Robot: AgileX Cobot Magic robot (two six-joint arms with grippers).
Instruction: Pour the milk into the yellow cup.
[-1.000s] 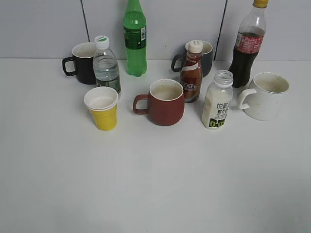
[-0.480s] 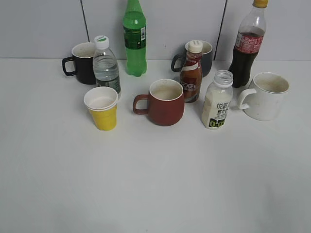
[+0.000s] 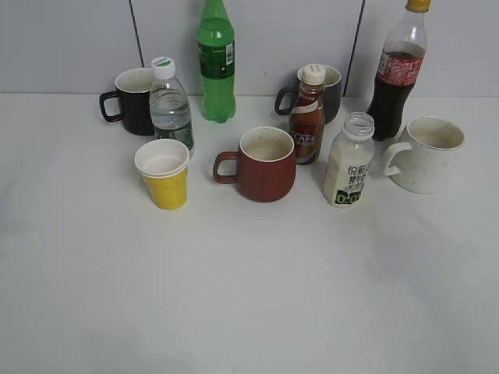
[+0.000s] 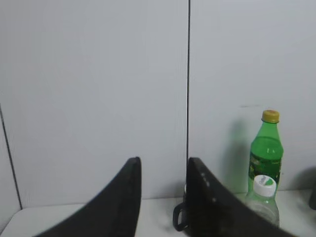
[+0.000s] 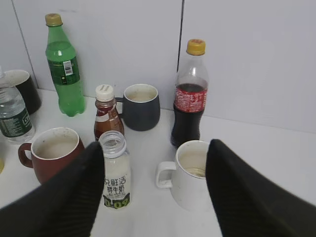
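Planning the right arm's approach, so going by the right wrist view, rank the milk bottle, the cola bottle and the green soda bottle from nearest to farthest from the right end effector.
1. Capless clear plastic milk bottle: nearest, by the left finger.
2. Dark cola bottle with yellow cap: behind, centre.
3. Tall green plastic soda bottle: farthest, back left.

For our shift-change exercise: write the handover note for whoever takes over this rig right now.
Left gripper: open, empty, raised, facing the wall.
Right gripper: open wide, empty, above the table, facing the milk bottle.
Milk bottle: upright, capless, between the red-brown mug and the white mug.
Yellow cup: upright, front left.
Done: nothing.
Left: grasp the bottle, carry it over, pour.
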